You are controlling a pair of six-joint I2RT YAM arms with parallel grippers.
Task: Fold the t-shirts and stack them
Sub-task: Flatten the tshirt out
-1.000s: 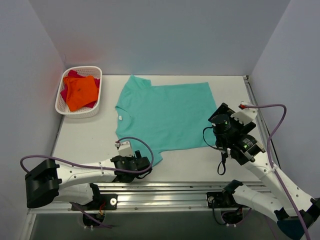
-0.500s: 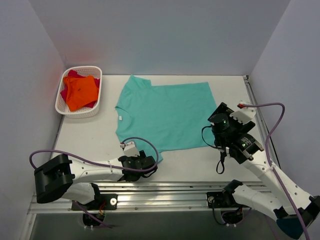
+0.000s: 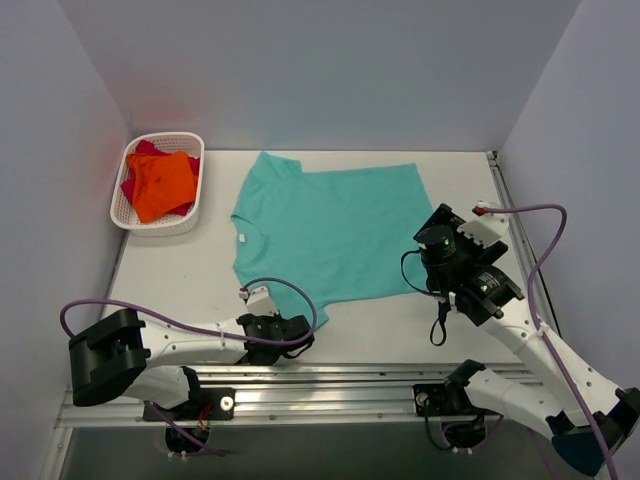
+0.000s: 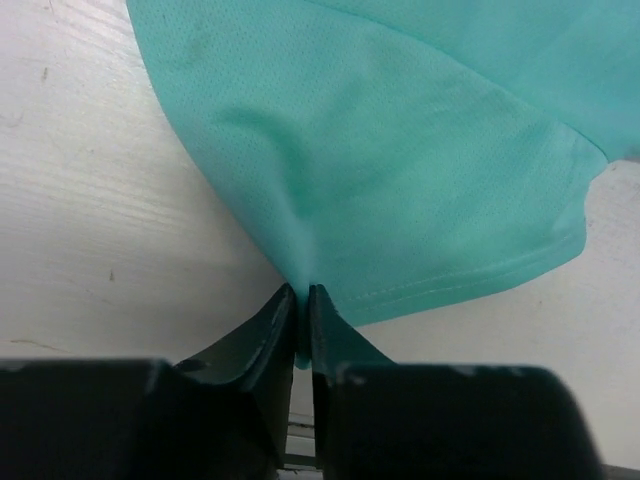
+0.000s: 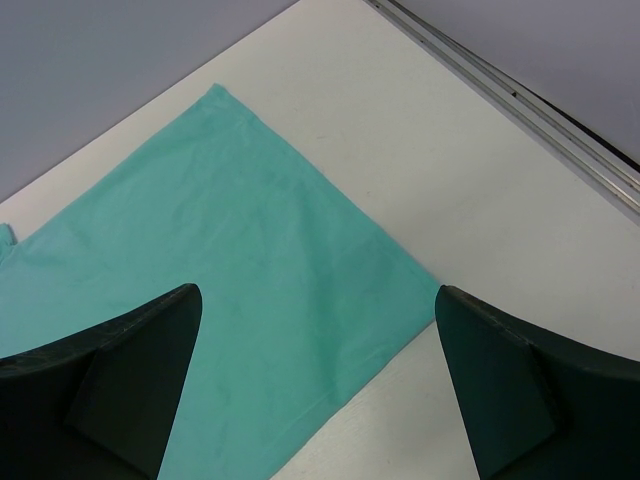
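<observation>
A teal-green t-shirt (image 3: pixel 325 225) lies spread flat in the middle of the table. My left gripper (image 3: pixel 303 328) is low at the shirt's near sleeve. In the left wrist view its jaws (image 4: pixel 302 300) are pinched together on a fold of the teal cloth (image 4: pixel 400 170) at the sleeve's edge. My right gripper (image 3: pixel 451 237) hovers over the shirt's near right hem corner (image 5: pixel 415 275). It is wide open (image 5: pixel 320 340) with nothing between its fingers. An orange t-shirt (image 3: pixel 162 183) lies folded on a magenta-red one (image 3: pixel 129 186) in the basket.
The white lattice basket (image 3: pixel 160 226) stands at the back left against the wall. A metal rail (image 3: pixel 510 215) runs along the table's right edge, and another (image 3: pixel 330 375) along the near edge by the arm bases. Grey walls enclose the table on three sides.
The left gripper has gone from open to shut on the sleeve's edge after sliding a little right. The right arm has edged slightly left over the hem.
</observation>
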